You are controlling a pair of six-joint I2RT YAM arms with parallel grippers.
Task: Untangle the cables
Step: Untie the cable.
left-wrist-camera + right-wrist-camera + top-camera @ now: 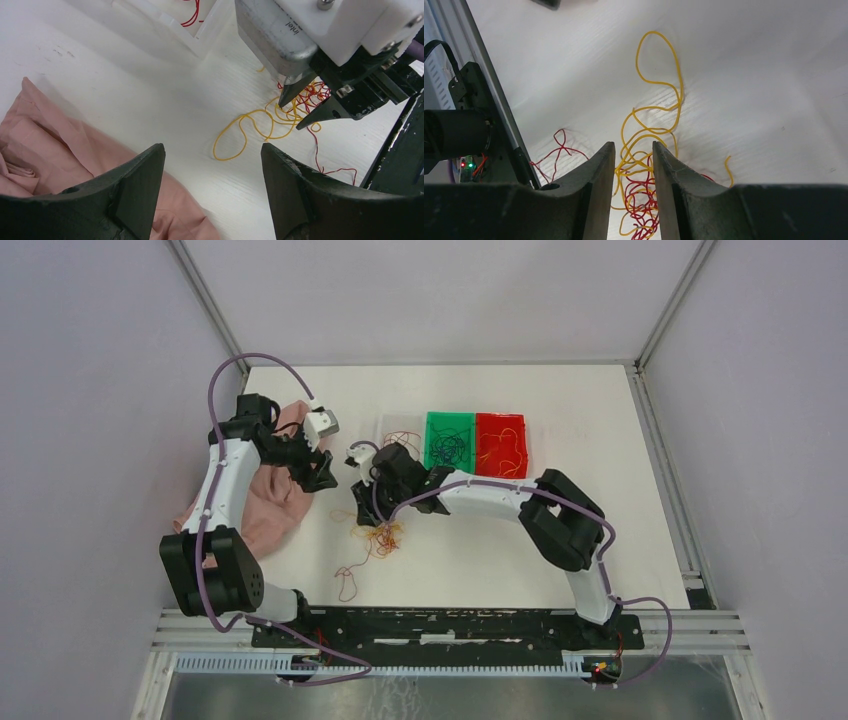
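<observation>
Cables [385, 536] — hair-thin red and yellow strands, likely light, limp and quick to snag — lie knotted on the table [480, 560] towards its front left. The right gripper [633, 147] straddles yellow loops with a narrow gap between its jaws, and a free outer loop looks the safest hold. The left gripper [212, 150] hangs wide open beside the pink cloth [60, 150].

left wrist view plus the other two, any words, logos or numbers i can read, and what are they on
"intel": on the silver camera body mounted above the right gripper. It runs sideways in the left wrist view.
No other text: nothing legible appears in the top view or the right wrist view.
</observation>
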